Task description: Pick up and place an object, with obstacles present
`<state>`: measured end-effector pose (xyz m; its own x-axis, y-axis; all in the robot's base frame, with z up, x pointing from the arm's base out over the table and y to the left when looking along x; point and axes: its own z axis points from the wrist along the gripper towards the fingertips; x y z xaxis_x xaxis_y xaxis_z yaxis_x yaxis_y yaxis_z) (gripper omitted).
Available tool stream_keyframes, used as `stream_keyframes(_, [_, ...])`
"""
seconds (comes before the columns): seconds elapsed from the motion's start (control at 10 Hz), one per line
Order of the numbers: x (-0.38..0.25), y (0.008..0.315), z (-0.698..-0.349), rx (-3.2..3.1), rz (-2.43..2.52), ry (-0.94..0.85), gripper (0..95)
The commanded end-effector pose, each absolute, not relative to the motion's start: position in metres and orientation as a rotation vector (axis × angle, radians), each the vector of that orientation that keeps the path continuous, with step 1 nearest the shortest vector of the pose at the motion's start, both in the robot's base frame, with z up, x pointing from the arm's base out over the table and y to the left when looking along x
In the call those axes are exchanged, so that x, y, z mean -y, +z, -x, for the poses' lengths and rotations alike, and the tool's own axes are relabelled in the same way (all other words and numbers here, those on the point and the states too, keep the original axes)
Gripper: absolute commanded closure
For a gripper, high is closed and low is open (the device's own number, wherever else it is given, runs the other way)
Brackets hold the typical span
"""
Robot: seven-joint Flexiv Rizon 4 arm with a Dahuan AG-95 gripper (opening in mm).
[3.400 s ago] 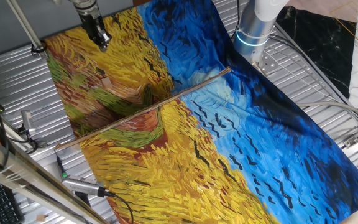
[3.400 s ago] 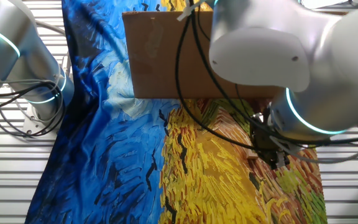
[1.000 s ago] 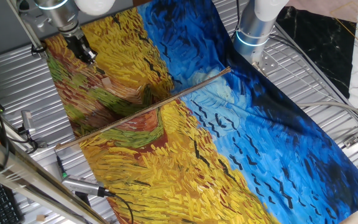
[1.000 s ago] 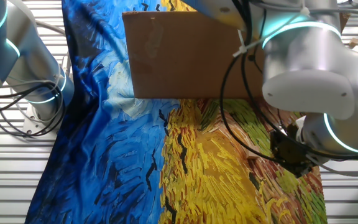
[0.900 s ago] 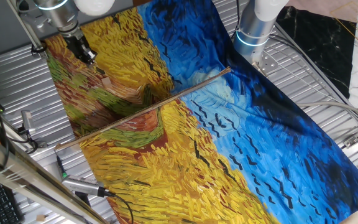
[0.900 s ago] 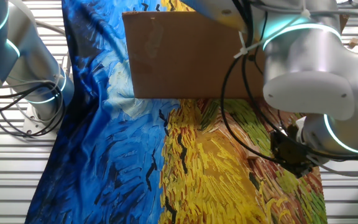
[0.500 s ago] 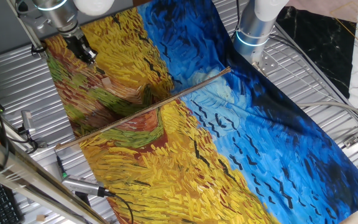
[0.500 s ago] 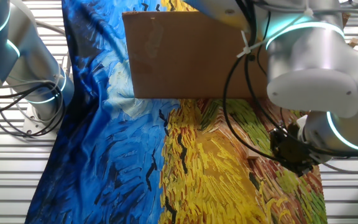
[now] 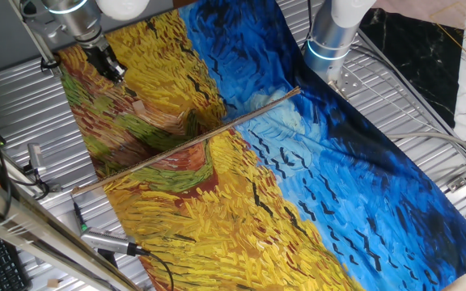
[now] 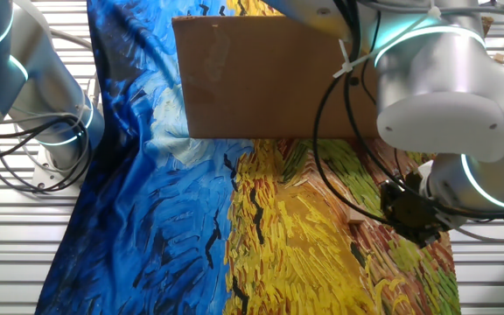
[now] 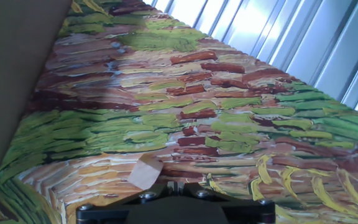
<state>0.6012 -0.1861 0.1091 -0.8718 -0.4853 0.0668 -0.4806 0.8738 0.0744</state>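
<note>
Just inside the cloth's [image 9: 217, 162] edge, hand [image 9: 116, 73] near cube [image 11: 144, 172].

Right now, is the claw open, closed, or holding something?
Claw: closed, holding nothing. Its fingertips are too small and dark in both fixed views but show closed together at the bottom of the hand view. The tan cube appears to lie ungripped on the painted cloth.

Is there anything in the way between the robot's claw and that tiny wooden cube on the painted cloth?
Nothing visible blocks it. In the hand view the cube lies on bare cloth just ahead of the gripper. The upright brown board stands further along the cloth, on the cube's far side from the gripper.
</note>
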Motion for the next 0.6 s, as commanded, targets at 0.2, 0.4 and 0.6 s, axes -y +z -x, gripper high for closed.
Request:
stream_keyframes(0.2, [0.1859,0.1091,-0.6016,2.936,-0.867,-0.092,95.0])
stream_keyframes(0.4, [0.1859,0.1091,-0.6016,2.906,-0.952,-0.088,95.0])
stream_keyframes(0.6, [0.1860,0.1091,-0.6016,2.853,-1.111,-0.091,57.0])
